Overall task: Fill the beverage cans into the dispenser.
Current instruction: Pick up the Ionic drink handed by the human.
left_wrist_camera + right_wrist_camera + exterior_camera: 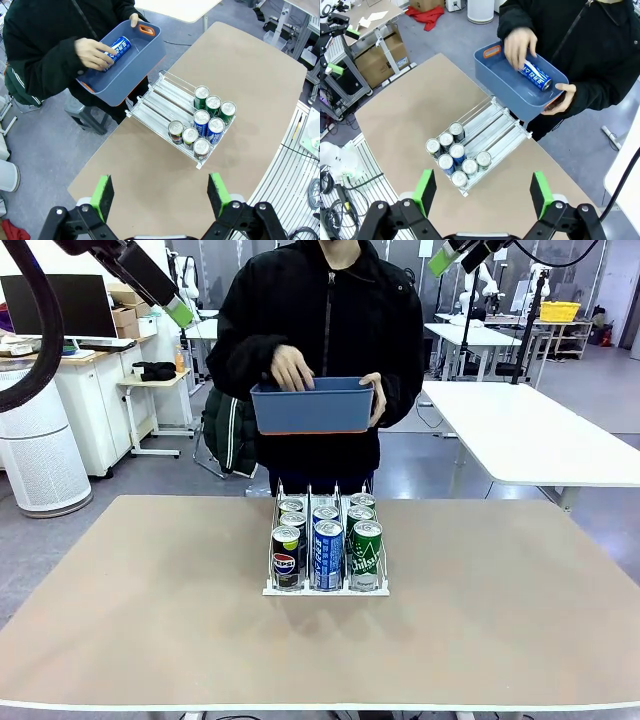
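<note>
While both arms hang high to either side of the dispenser [325, 592], the left jaws stand wide apart with nothing between them, their green pads [104, 194] pointing down toward it. The dispenser sits mid-desk [140, 600], and eight cans [201, 120] crowd its near end, upright and touching. Its left lane holds three dark cans [190, 135], a Pepsi can [286, 560] in front. Its middle lane holds two blue cans [328, 553], and its right lane three green cans [366, 554]. Beyond the dispenser's far end a person holds a blue tub [312, 408] above desk level. One hand [520, 45] rests on a loose can [536, 76] lying on its side in the tub, and the other hand [561, 97] grips the tub's rim. High to the right of the dispenser, the right jaws also stand wide apart and empty.
</note>
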